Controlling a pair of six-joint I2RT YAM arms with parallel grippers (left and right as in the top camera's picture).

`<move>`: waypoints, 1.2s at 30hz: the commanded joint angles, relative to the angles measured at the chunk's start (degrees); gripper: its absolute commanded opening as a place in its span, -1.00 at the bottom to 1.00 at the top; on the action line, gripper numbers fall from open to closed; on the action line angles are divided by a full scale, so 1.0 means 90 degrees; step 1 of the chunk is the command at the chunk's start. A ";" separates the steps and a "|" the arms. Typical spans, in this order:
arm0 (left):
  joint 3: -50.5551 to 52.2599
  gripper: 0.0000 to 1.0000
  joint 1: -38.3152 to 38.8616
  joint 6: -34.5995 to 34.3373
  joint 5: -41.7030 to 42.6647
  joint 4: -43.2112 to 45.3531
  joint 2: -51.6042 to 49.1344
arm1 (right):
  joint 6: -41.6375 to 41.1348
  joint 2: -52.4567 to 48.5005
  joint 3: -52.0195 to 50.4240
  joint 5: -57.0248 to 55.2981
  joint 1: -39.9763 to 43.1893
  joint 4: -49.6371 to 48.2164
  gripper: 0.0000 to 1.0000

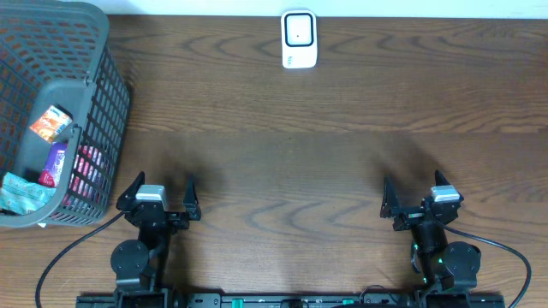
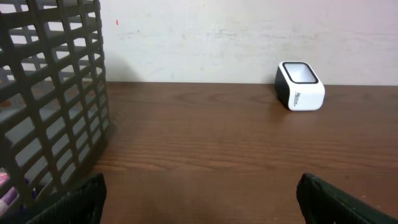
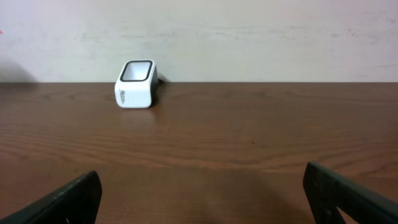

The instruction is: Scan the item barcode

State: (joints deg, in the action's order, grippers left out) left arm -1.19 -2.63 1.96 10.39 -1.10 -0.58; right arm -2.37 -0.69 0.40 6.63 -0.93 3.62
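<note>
At near table edge: left gripper (image 1: 164, 182) fingers spread wide, nothing held between them. Right gripper (image 1: 412, 182) likewise at full spread, holding nothing. Both point toward far edge, well apart from each other, low over brown wooden table (image 1: 300, 145). White barcode scanner (image 1: 299, 38) stands at far edge, centre, dark-framed window facing up. Grey mesh basket (image 1: 101, 60) at left, near left gripper. Items lie inside basket: orange packet (image 1: 50, 124), purple packet (image 1: 53, 162), teal packet (image 1: 19, 192).
</note>
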 commanded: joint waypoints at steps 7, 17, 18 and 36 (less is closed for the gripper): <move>0.0107 0.96 -0.0046 0.0070 0.0126 -0.0194 0.0039 | -0.0063 0.0022 -0.0005 0.0039 -0.0027 0.0027 0.99; 0.0102 0.95 -0.0027 -0.3801 0.3847 0.0374 0.0039 | -0.0063 0.0022 -0.0005 0.0039 -0.0027 0.0027 0.98; 0.0102 0.96 -0.0027 -0.4112 0.3861 0.0777 0.0039 | -0.0063 0.0022 -0.0005 0.0039 -0.0027 0.0027 0.99; -0.3920 0.96 -0.0034 -0.3067 -0.0668 0.0318 -0.2715 | -0.0063 0.0022 -0.0005 0.0039 -0.0027 0.0027 0.98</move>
State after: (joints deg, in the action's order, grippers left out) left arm -25.54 -2.68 -30.00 24.77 8.19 -15.86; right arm -2.37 -0.71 0.40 6.66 -0.93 3.64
